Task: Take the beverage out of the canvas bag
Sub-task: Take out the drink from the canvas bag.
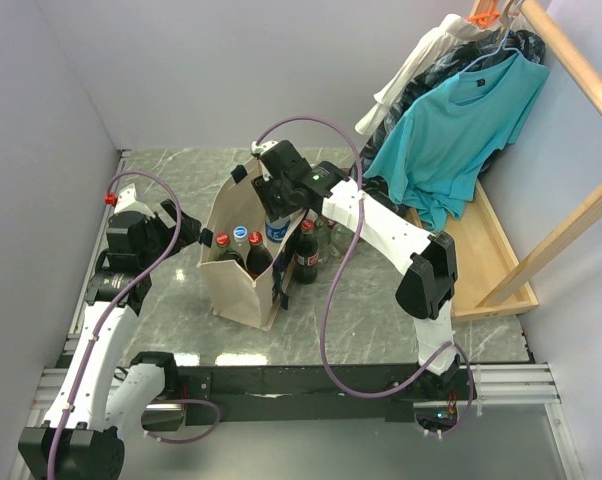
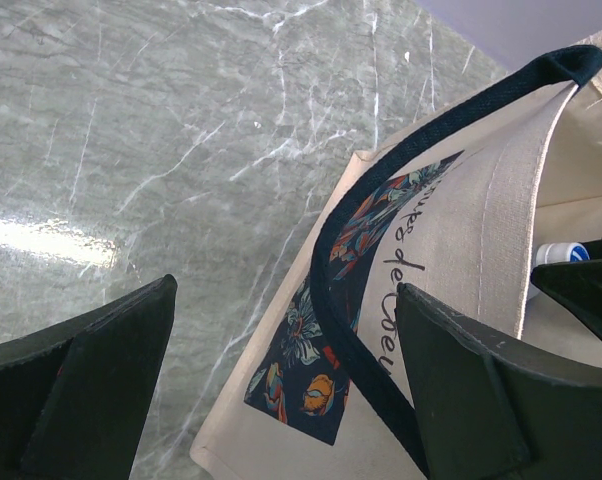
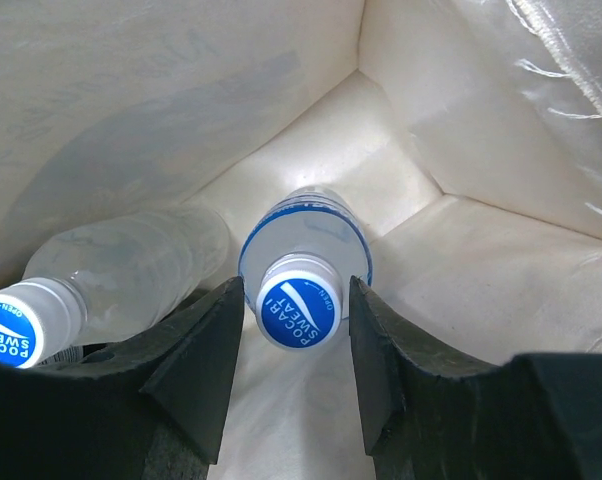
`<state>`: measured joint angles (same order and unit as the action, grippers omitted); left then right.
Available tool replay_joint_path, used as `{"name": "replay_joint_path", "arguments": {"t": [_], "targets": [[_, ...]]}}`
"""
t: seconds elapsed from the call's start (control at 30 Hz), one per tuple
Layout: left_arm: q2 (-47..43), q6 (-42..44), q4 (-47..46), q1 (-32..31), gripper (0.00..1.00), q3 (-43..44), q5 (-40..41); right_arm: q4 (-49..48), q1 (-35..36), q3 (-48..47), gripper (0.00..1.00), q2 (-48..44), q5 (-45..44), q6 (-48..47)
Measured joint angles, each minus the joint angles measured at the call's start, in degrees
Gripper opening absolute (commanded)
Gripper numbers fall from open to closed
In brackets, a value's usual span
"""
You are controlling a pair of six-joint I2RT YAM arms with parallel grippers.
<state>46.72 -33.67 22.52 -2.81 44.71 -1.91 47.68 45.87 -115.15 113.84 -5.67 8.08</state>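
Observation:
The beige canvas bag (image 1: 243, 285) stands mid-table, its navy handle and floral print (image 2: 326, 300) filling the left wrist view. Inside it, in the right wrist view, a clear beverage bottle with a blue Pocari Sweat cap (image 3: 298, 302) stands upright. My right gripper (image 3: 296, 290) reaches down into the bag (image 3: 181, 100), its jaws open on either side of that cap with a thin gap each side. A second blue-capped bottle (image 3: 131, 270) leans at the left. My left gripper (image 2: 286, 290) hangs wide open just outside the bag's left wall, holding nothing.
Red-capped and blue-capped bottles (image 1: 239, 240) stick up from the bag's near pockets. A cola bottle (image 1: 306, 255) and clear bottles (image 1: 328, 236) stand right of the bag. A wooden rack with a teal shirt (image 1: 461, 130) fills the right side.

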Motion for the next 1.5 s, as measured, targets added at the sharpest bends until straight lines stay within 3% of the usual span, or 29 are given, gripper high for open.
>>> {"name": "replay_joint_path", "arguments": {"t": [0.43,0.53,0.87,1.5], "targets": [[0.0,0.0,0.0,0.0,0.96,0.0,0.0,0.5,0.0,-0.8,0.5,0.9,0.8,-0.1],[0.0,0.0,0.0,0.0,0.96,0.0,0.0,0.6,0.0,-0.8,0.43,0.9,0.7,-0.2],[0.0,0.0,0.0,0.0,0.96,0.0,0.0,1.0,0.0,-1.0,0.0,1.2,0.8,-0.5],[-0.9,-0.4,0.0,0.0,0.96,0.0,0.6,1.6,-0.1,-3.2,0.0,1.2,0.3,-0.9]]}}
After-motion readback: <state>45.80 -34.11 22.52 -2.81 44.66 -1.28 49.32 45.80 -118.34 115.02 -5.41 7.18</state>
